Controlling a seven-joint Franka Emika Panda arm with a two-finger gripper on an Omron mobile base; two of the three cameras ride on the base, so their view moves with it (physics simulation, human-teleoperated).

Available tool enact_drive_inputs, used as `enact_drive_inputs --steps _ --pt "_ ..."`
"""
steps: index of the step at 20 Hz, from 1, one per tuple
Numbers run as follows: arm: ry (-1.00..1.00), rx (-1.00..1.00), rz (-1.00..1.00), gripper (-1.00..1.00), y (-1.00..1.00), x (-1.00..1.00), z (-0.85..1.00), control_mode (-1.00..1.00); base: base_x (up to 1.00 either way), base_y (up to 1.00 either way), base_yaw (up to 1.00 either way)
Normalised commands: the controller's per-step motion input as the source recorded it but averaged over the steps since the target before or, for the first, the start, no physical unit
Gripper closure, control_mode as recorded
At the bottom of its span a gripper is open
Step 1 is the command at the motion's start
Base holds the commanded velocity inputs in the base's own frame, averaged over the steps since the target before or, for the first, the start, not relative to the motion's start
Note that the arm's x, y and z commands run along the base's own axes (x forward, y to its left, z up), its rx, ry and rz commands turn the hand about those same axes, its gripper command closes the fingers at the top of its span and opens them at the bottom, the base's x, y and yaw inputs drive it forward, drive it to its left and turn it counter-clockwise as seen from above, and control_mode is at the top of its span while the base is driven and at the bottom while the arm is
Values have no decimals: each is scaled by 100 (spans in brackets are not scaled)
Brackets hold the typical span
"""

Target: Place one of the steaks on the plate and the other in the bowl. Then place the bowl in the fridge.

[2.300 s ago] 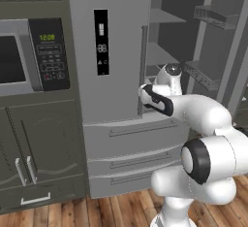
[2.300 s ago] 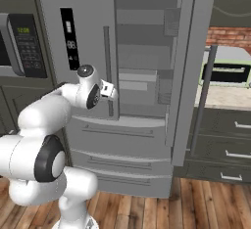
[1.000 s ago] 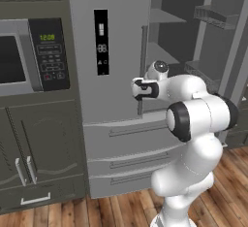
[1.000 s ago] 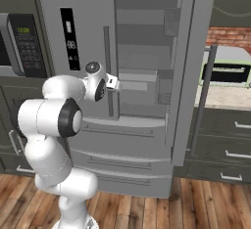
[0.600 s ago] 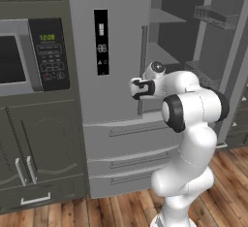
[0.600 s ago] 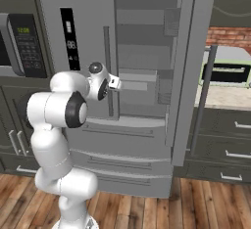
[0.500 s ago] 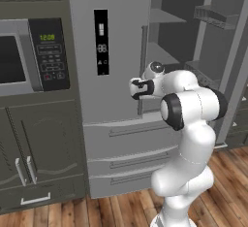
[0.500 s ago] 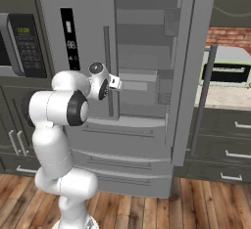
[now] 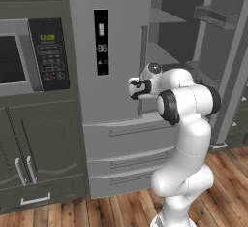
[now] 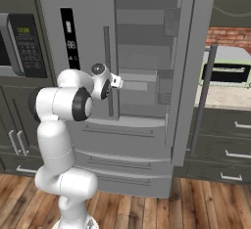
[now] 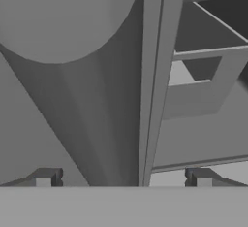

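You see the fridge (image 9: 116, 22) in front of the base, right door swung open, left door closed w/ its long handle (image 11: 152, 80) upright. Gripper (image 11: 123, 177) is right at that handle, jaws wide, handle between the fingertips (image 11: 44, 178), not clamped.

Dark cabinets (image 9: 43, 148); wood floor (image 9: 227, 172); microwave (image 9: 29, 56)

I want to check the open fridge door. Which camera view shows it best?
The right base view: the open right door shows down to its bottom end beside the fridge shelves. The left base view shows the door cut off at the picture's edge. The hand view shows the closed door's handle between the open pincer's fingertips.
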Motion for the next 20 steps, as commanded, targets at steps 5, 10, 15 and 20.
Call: enact_drive_inputs --steps 5,10,15,20 --pt "-3 0 0 -100 0 23 -3 -100 0 0 0" --pt "0 0 0 -100 0 29 0 -100 0 0 0" --pt "0 0 0 100 0 37 0 -100 0 0 0" --pt "0 0 0 100 0 0 0 -100 0 0 0"
